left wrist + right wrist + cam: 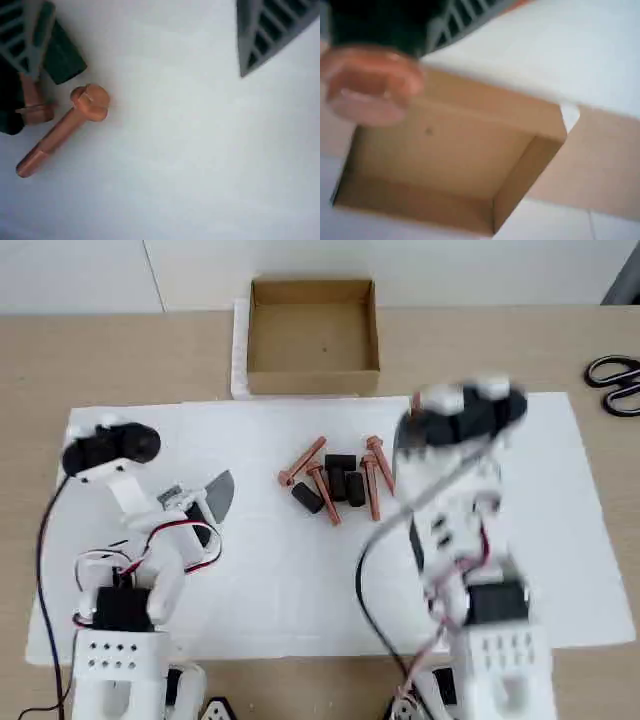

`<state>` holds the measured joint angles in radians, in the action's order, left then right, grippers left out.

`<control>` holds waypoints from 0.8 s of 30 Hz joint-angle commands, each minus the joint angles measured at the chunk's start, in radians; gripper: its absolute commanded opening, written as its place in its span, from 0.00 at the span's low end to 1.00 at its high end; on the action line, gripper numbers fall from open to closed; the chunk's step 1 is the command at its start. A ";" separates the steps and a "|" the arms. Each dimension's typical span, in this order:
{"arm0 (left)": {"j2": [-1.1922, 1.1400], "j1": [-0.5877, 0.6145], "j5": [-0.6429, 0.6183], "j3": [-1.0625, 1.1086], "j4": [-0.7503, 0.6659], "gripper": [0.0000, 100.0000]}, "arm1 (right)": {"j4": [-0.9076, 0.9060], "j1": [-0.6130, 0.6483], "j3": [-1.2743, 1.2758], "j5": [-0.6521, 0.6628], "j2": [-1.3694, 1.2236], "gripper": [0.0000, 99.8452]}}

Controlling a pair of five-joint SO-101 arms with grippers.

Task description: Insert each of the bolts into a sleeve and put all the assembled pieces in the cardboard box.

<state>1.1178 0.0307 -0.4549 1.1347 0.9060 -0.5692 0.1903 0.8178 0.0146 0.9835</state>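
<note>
White paper sheet (pixel 300 590) on wooden table (pixel 60 360). Right gripper (pixel 413 418) clamped on a bolt (pixel 370 92) (head blurred), cardboard box (pixel 450 150) just beyond its fingertips (pixel 455 20): an early release would likely drop it short. Left gripper (pixel 150 35) fingers (pixel 270 35) apart, loose bolt (pixel 65 127) beside one.

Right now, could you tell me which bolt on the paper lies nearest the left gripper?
The slanted bolt at the pile's left edge, head toward the left gripper; the other bolts lie farther right, among the black sleeves.

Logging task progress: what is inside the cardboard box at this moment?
Nothing visible: from above, the cardboard box shows only its bare floor. In the right wrist view, a bolt held close to the camera hides one corner.
</note>
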 commanded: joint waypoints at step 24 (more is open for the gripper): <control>0.086 0.002 0.008 0.183 -0.247 0.24 | 0.024 0.070 -2.157 0.014 -2.081 0.00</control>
<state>1.1853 0.0307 -0.4549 1.3218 0.6836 -0.5662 0.2562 -1.1600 0.0176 -1.0464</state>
